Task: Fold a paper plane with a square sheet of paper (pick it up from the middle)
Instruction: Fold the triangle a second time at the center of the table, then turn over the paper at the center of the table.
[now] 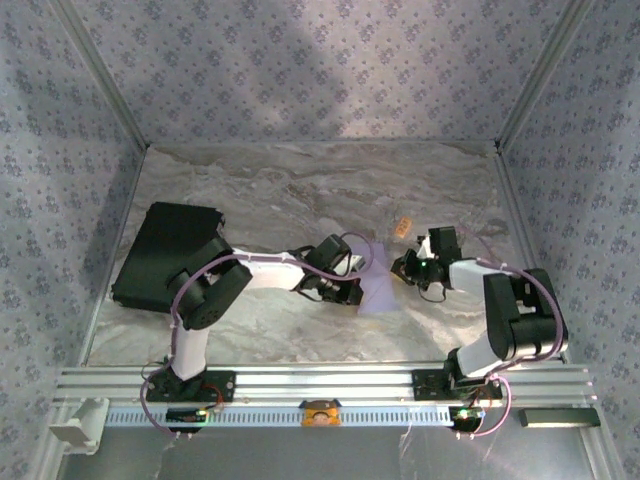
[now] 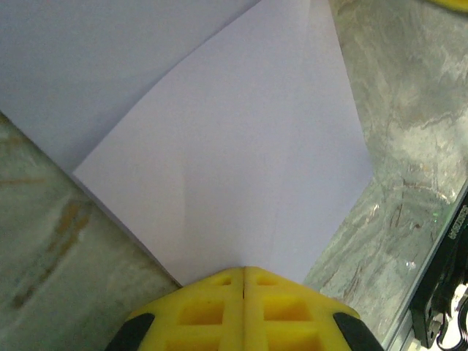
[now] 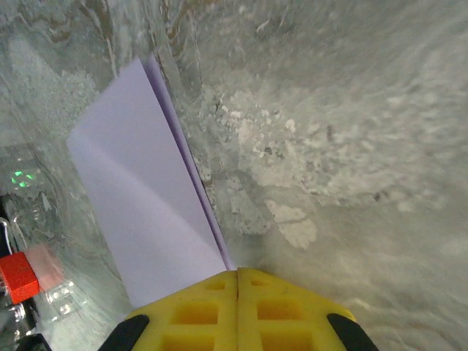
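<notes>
The square sheet of paper is pale lavender and folded over on itself, lying between my two grippers on the marbled table. My left gripper is shut on its left side. In the left wrist view the folded layers fan out from the closed yellow tips. My right gripper is shut on the other side. In the right wrist view the paper runs away to the left from the closed tips, its folded edge meeting the seam. A finished paper plane is out of view.
A black rectangular pad lies at the left of the table. A small tan block sits just behind the right gripper. A small red object shows at the left edge of the right wrist view. An aluminium rail bounds the near edge.
</notes>
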Controlling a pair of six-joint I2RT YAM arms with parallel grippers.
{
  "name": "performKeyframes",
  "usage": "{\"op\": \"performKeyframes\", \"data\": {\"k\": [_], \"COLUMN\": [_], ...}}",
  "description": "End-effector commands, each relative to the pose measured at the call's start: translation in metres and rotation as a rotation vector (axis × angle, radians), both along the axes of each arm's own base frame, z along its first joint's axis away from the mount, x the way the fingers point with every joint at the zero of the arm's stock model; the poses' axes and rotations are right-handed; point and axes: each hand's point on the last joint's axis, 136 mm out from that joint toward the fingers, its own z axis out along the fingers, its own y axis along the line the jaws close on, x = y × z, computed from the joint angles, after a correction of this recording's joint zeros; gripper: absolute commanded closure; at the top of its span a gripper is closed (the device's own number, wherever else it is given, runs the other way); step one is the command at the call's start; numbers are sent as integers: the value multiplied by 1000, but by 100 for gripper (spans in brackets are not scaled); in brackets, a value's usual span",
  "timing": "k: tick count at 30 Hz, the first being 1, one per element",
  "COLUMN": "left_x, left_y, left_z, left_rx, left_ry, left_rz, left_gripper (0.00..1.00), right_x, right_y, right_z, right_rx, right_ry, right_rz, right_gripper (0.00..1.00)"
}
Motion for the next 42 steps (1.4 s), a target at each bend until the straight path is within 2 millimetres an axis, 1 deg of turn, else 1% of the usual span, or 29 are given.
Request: {"op": "performKeyframes", "data": {"k": [1,4,7,10,13,14,19,24,30,35,39,42], "left_x": [-11,1,18,34,44,46,48,52,53,46,41,37], "left_y": [12,7,7,11,8,5,-9,-12,-6,1,6,6], "left_z": [9,45,72,80,81,81,70,53,24,1,-8,-9], "left_rx": [29,-31,-75,-79,-85,-83,-79,-44,46,100,127,130], "left_ry": [5,-63,-118,-129,-117,-114,-71,-48,-25,10,24,33], "left_rz": [9,18,51,62,48,39,5,5,9,3,-2,-9], "left_gripper": [100,96,90,89,89,89,89,90,92,95,96,96], "right_x": [-9,-24,-41,-56,-68,-70,-79,-84,-89,-91,-95,-97], "right_y": [-2,-4,-9,-4,-1,0,7,17,24,28,26,25], "right_z": [16,26,27,28,26,26,24,19,16,16,13,9], "right_rx": [-19,-37,-43,-4,10,11,21,13,3,-1,-31,-65], "right_ry": [-19,-24,-13,-9,2,4,40,68,89,105,128,144], "right_rz": [6,-1,-19,-17,-17,-12,28,70,109,129,132,144], "right_gripper": [91,89,85,82,71,69,67,67,66,61,57,56]}}
